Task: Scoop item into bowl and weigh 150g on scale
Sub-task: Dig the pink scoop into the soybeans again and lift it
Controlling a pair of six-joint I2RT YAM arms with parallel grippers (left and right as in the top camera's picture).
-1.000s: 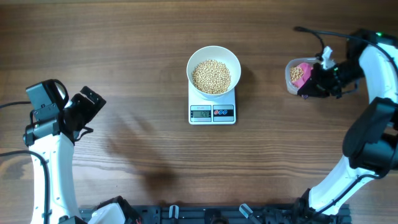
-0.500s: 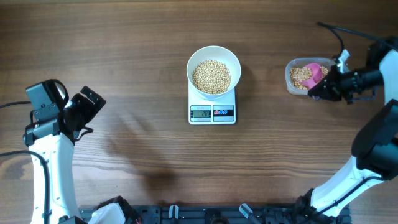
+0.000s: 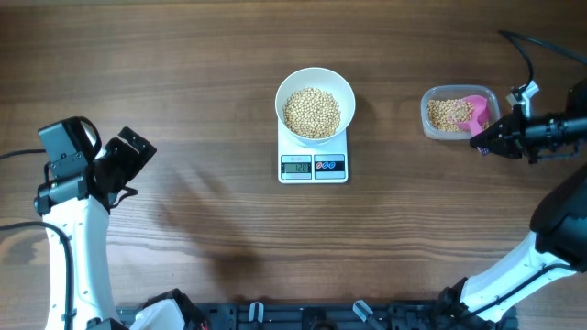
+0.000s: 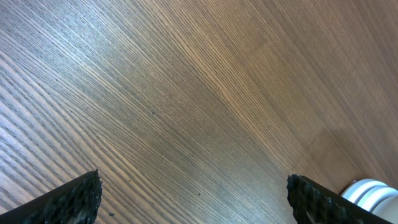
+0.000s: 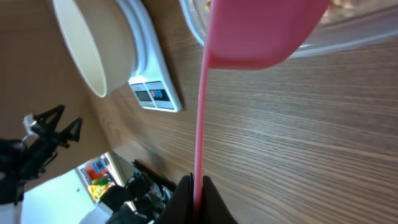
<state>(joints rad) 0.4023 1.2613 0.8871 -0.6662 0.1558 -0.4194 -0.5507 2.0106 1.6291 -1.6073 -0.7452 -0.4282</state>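
Overhead: right gripper (image 3: 479, 144) jaws clamp pink scoop (image 3: 475, 111) at clear tub (image 3: 459, 88); left gripper (image 4: 196, 202) jaws open; scale (image 3: 313, 166) display illegible.

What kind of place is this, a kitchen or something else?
Probably a robotics lab bench, not a kitchen: a left arm and a right arm, gripping a pink scoop, flank a wooden table where a scale carries a white bowl of beans.

Bare bench (image 3: 202, 82) lay open left of the bowl (image 3: 315, 77) and scale (image 3: 313, 166). A clear gap separated them from the tub (image 3: 426, 103), its right side blocked by the pink scoop (image 3: 474, 112) and right pincer (image 3: 480, 145).
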